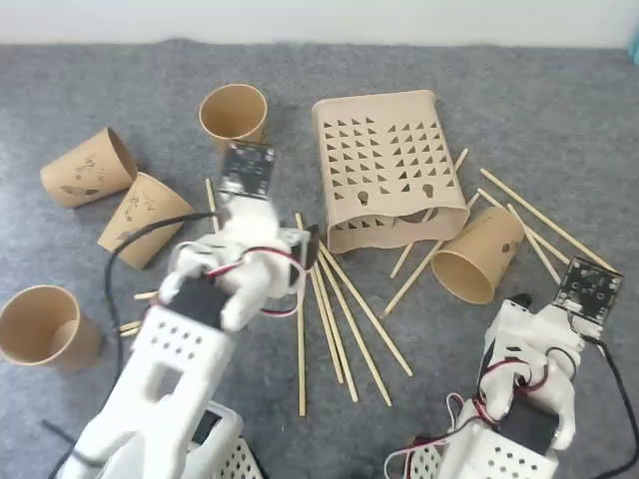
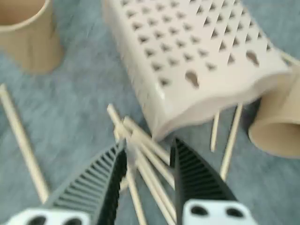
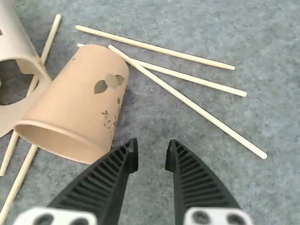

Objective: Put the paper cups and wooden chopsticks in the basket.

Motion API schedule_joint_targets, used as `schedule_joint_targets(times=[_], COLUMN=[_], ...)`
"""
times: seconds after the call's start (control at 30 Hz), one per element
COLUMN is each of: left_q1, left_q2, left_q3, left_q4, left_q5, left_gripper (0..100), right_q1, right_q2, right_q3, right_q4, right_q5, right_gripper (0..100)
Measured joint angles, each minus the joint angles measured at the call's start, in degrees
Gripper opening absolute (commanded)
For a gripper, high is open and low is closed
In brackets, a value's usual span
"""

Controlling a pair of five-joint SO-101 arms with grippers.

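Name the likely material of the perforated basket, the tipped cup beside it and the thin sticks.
Beige perforated basket: probably moulded plastic, smooth, slight sheen; even triangular cut-outs and rounded corners suggest it.
Tipped brown cup: paper, matte kraft look, printed leaf motif, thin rim.
Pale thin sticks: apparently bare wood, matte and unvarnished; bamboo can't be ruled out.

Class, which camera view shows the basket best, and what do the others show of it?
The high view: the basket lies whole on its side, perforated wall up. The left wrist view crops it to part of that wall and the rim; the right wrist view has a corner of it at the edge.
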Motion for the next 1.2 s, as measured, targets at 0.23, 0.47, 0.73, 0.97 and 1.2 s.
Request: schedule_joint_targets(times=[0.23, 0.47, 0.73, 0.97, 1.2], left_q1=[1.3, 4.9, 5.2, 4.7, 3.8], left_q2=[9.3, 10.4, 10.8, 15.3, 29.4], left_q3=[8.7, 8.9, 13.0, 16.0, 10.8], left_q4=[-18.9, -20.7, -31.0, -41.7, -44.0], left_q5=[0.0, 0.0, 0.0, 0.1, 0.5], left_gripper=[22, 24, 24, 24, 24], right_q1=[0.4, 0.4, 0.4, 0.4, 0.4], right_q2=[0.0, 0.0, 0.0, 0.0, 0.0], right_q3=[0.0, 1.2, 1.2, 1.2, 1.2], right_q4=[-0.5, -3.1, -3.2, -3.2, -3.2], right_q5=[-0.4, -0.4, -0.4, -0.4, -0.4], right_gripper=[11.2, 11.2, 11.2, 11.2, 11.2])
